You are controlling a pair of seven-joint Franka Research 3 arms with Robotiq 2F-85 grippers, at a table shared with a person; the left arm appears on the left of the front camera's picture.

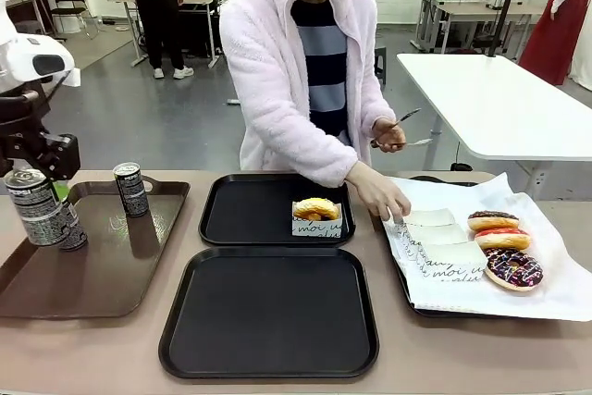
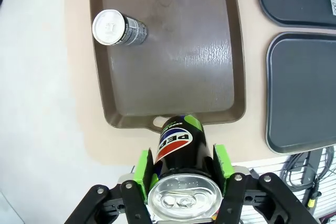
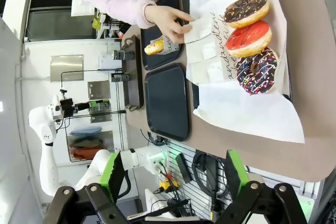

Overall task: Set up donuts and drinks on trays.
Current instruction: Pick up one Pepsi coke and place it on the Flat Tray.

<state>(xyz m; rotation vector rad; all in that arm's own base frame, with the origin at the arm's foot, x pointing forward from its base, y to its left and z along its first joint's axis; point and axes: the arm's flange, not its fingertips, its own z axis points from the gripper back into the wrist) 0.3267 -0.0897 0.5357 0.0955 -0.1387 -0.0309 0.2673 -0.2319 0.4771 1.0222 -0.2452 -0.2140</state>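
Can [image 2: 178,140] sits upright between the green pads of the left gripper [image 2: 181,174], which is clamped on its sides just below the silver top, over the edge of the brown tray [image 2: 173,77]. Two more cans [image 2: 118,27] stand on that tray, well beyond the fingers. One sleeved donut [image 1: 316,210] lies on the far black tray [image 1: 240,215]; the near black tray [image 1: 268,312] lies just in front of it. Three donuts [image 1: 504,238] rest on white paper [image 1: 555,275] at the right, where a person's hand [image 1: 384,199] touches the sleeves [image 1: 435,233]. The right gripper [image 3: 174,174] is spread wide, gripping nothing.
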